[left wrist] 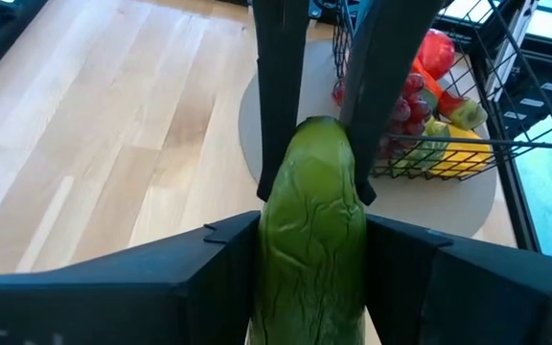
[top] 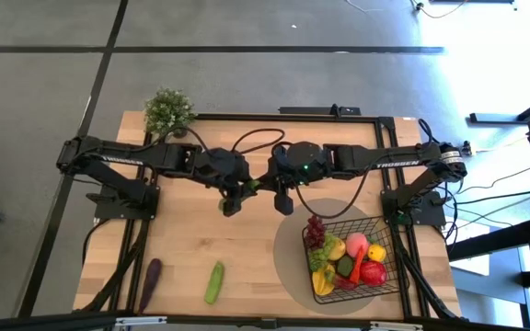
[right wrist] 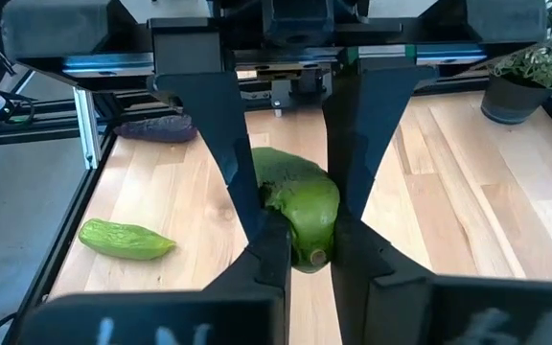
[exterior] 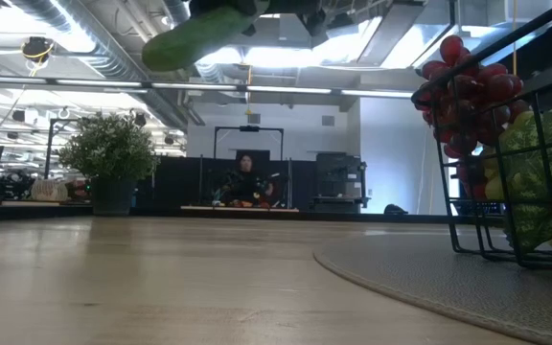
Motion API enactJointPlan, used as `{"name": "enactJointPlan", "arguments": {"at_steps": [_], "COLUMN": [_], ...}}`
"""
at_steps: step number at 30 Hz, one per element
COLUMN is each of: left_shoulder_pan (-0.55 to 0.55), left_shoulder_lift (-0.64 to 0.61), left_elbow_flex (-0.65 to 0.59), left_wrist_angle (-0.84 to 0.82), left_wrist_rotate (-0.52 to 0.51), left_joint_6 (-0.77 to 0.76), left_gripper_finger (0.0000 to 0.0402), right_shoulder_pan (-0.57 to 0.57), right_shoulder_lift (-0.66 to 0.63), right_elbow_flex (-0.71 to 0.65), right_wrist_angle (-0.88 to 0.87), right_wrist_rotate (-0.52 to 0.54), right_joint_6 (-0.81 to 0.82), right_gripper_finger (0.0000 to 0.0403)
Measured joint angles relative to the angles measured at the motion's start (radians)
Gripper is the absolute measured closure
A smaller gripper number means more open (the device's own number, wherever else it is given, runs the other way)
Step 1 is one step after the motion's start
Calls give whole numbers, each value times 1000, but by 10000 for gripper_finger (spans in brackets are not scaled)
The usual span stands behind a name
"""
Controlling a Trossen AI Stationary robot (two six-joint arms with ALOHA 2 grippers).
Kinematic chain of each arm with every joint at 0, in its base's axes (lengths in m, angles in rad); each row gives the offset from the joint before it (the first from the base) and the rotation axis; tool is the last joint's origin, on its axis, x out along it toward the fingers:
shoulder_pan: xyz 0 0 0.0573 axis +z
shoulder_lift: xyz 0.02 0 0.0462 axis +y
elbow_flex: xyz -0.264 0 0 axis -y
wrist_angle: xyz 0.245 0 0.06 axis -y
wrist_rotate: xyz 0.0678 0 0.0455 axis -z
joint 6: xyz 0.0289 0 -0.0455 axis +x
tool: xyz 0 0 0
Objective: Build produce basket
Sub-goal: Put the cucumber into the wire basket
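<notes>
A green cucumber hangs in mid-air over the table's middle, between my two grippers, which meet nose to nose. My left gripper is shut on it from the table's left. My right gripper is shut and empty, close to it on the right. The same cucumber shows in the high view and at the top of the low view. The black wire basket stands on its base at the near right, holding grapes, a lemon, a peach, an apple and other produce. My left gripper pinches the cucumber's thick middle between its two partly spread fingers. The fingers lie along the cucumber and slant down from the table's left. The cucumber is lifted clear of the table. My right gripper is by the cucumber's rounded end, with nothing between its two fingers, which stand close together. The fingers come from the table's right, slanting down, and lie along the cucumber. This end juts out beyond my left gripper's fingers.
A second cucumber and a dark eggplant lie on the near left of the table. A round grey mat lies under the basket. A potted plant stands at the far left corner. Bare wood lies below the grippers.
</notes>
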Motion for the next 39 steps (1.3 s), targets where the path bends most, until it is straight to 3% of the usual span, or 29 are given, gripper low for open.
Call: {"name": "enactJointPlan", "arguments": {"at_steps": [10,18,28,39], "left_shoulder_pan": [-6,-6,-7,-7], "left_shoulder_lift": [-1,-1,35,28], "left_elbow_flex": [0,-1,-1,-3], "left_wrist_angle": [6,28,44,-12], "left_wrist_rotate": [-10,-26,-33,-34], "left_joint_6": [-20,-20,-26,-20], "left_gripper_finger": [271,302,236,228], "right_shoulder_pan": [1,0,0,0], "right_shoulder_lift": [-2,-4,-4,-7], "right_elbow_flex": [-1,-1,-2,1], "right_wrist_angle": [-5,-7,-20,-87], "right_wrist_rotate": [-4,-4,-2,4], "right_joint_6": [-1,-1,-5,26], "right_gripper_finger": [376,377,377,381]}}
